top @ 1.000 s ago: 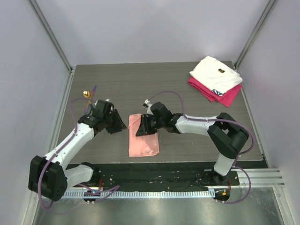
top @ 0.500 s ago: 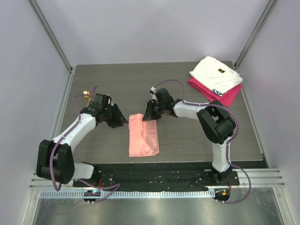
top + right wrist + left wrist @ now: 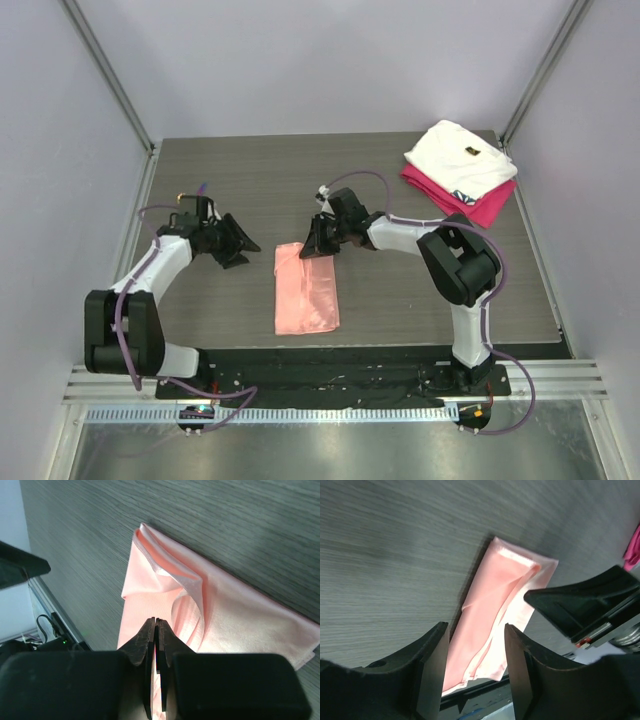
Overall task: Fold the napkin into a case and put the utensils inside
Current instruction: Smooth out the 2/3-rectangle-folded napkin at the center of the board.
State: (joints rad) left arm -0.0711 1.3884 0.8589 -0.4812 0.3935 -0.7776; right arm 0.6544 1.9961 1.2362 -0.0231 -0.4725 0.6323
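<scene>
The salmon-pink napkin [image 3: 306, 290] lies folded into a long narrow strip in the middle of the table, with a raised fold near its far end [image 3: 190, 587]. My right gripper [image 3: 314, 248] hovers at the middle of the strip's far end. Its jaws are shut tight [image 3: 156, 622], and I see no cloth between them. My left gripper [image 3: 238, 248] is open to the left of the napkin, clear of it. The pink strip [image 3: 495, 600] shows beyond its fingers [image 3: 432, 665]. Of the utensils, only a gold bit [image 3: 183, 200] and a purple tip [image 3: 203, 187] show behind the left arm.
A folded white cloth [image 3: 462, 156] lies on a folded magenta cloth [image 3: 485, 207] at the back right corner. A black mounting rail [image 3: 330, 375] runs along the near edge. Grey walls close in the table's left, right and back sides.
My left gripper has drawn back to the left, away from the napkin, and opened wider. My right gripper moved to the napkin's far end and closed.
</scene>
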